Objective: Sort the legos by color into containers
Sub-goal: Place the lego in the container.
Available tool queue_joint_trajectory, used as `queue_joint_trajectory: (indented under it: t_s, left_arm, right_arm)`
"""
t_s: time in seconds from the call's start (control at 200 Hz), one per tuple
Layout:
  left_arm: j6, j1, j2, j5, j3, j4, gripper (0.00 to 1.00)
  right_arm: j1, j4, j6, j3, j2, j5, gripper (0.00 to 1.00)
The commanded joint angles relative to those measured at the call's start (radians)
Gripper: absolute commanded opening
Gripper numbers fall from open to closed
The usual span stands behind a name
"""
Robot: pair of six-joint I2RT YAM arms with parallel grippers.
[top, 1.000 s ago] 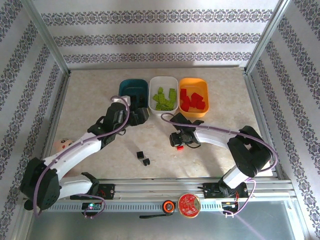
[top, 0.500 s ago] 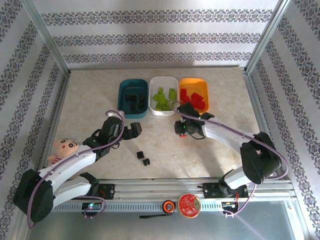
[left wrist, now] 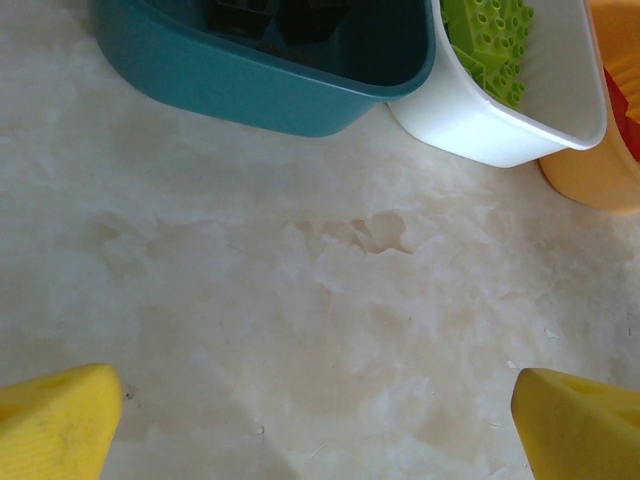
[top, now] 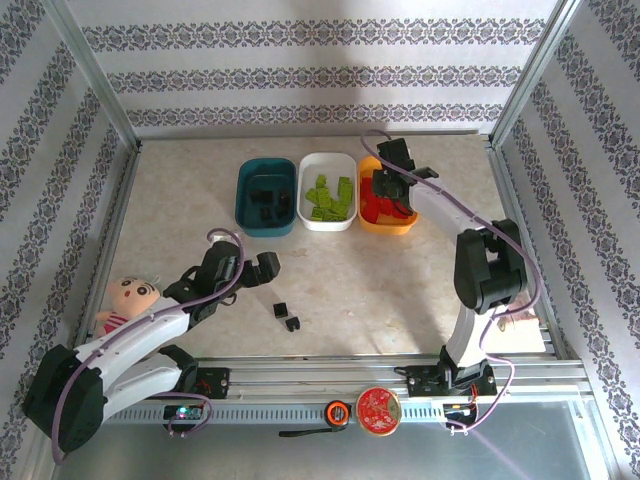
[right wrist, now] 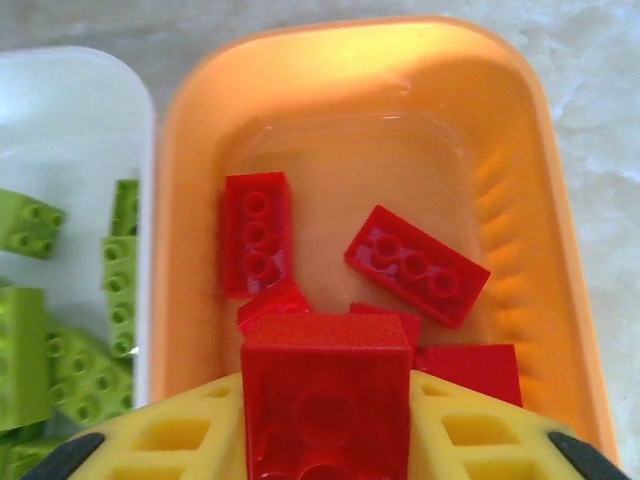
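Right jaws clamp red lego (right wrist: 325,400); its lower edge cropped.

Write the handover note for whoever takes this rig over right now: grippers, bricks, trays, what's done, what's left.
The left gripper is open and empty, above bare tabletop short of the trays.
The right gripper is shut on a red studded plastic brick, held over the shallow orange plastic tray.
Done: black bricks in the dark teal tray, lime green bricks in the white tray, red bricks in the orange one.
Left: release the held brick, then move the two loose black bricks from the table into the teal tray.
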Motion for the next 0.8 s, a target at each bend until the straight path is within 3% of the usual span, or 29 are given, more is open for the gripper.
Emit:
queue_joint_trajectory:
  t_s: [0.0, 0.09, 0.21, 0.485, 0.8]
  left_arm:
    - [-0.022, 0.002, -0.029, -0.018, -0.02, -0.046, 1.0]
    - [-0.025, 0.003, -0.047, -0.024, -0.026, -0.054, 1.0]
    - [-0.023, 0.002, -0.069, -0.041, -0.029, -0.065, 1.0]
    - [-0.031, 0.002, -0.133, -0.091, -0.035, -0.093, 1.0]
    - [-0.033, 0.003, -0.253, -0.2, -0.049, -0.151, 1.0]
  right_arm:
    - [-0.011, -0.042, -0.001, 0.065, 0.036, 0.056, 0.46]
    - [-0.016, -0.052, 0.011, 0.082, 0.037, 0.056, 0.66]
    - [-0.01, -0.035, 0.021, 0.061, -0.009, 0.034, 0.76]
    - [0.125, -0.008, -0.026, -0.082, -0.183, -0.089, 0.83]
    - [0.475, -0.006, -0.153, -0.289, -0.25, -0.268, 0.85]
